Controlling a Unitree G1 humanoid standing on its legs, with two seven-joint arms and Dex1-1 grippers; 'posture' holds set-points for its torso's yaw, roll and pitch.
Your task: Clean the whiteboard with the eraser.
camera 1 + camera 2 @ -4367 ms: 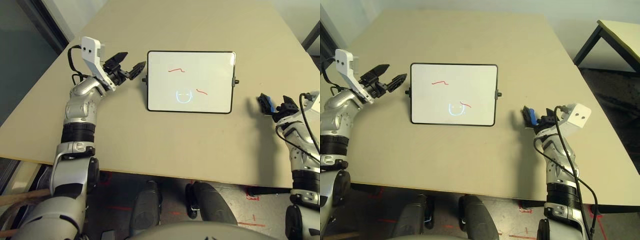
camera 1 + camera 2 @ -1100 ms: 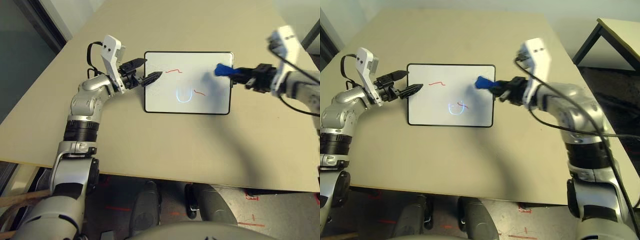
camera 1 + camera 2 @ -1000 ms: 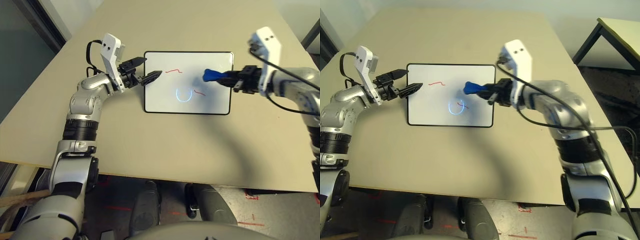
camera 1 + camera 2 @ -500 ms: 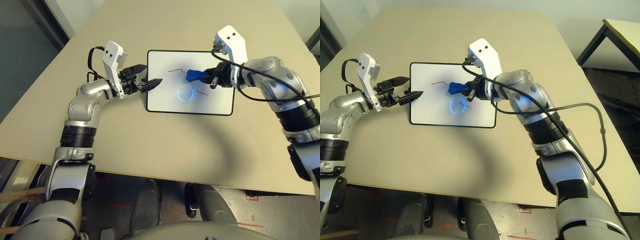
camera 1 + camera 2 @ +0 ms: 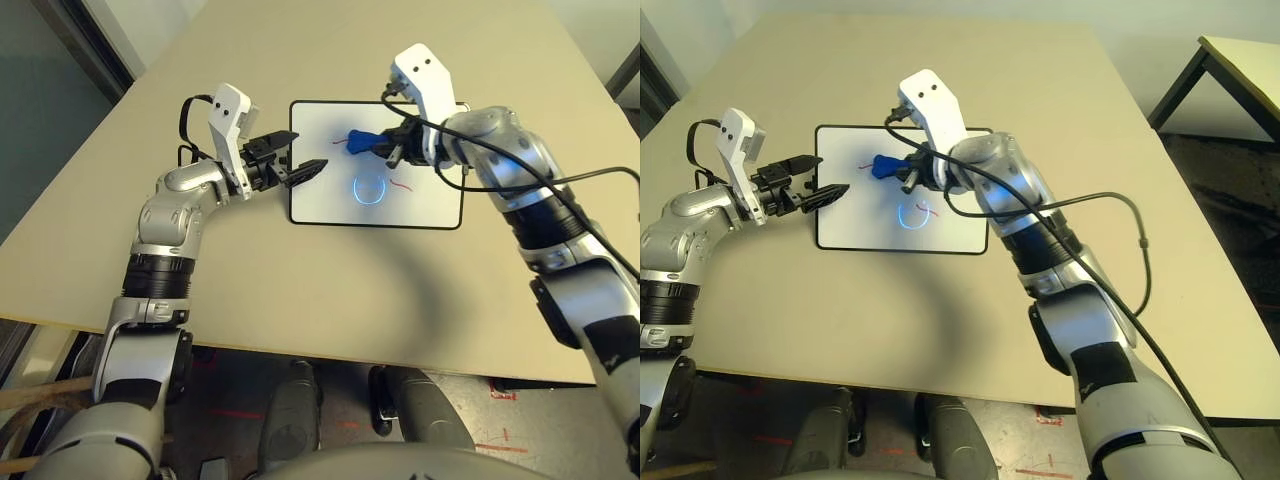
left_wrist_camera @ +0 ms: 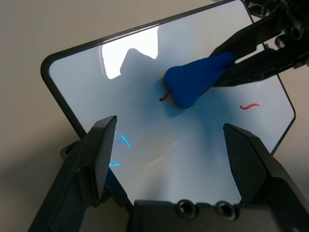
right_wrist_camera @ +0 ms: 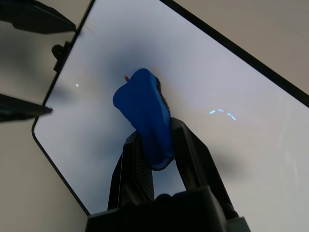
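Right gripper (image 7: 155, 128) clamped on blue eraser (image 7: 145, 108), over far half of whiteboard (image 5: 340, 205)

Left gripper (image 6: 169, 125) at board's left edge, jaws wide, nothing between them; then eraser, covering part of the far red scribble (image 5: 339, 141); light-blue arc (image 5: 369, 203) nearer the board's near edge; second red scribble (image 5: 401, 185) just right of it
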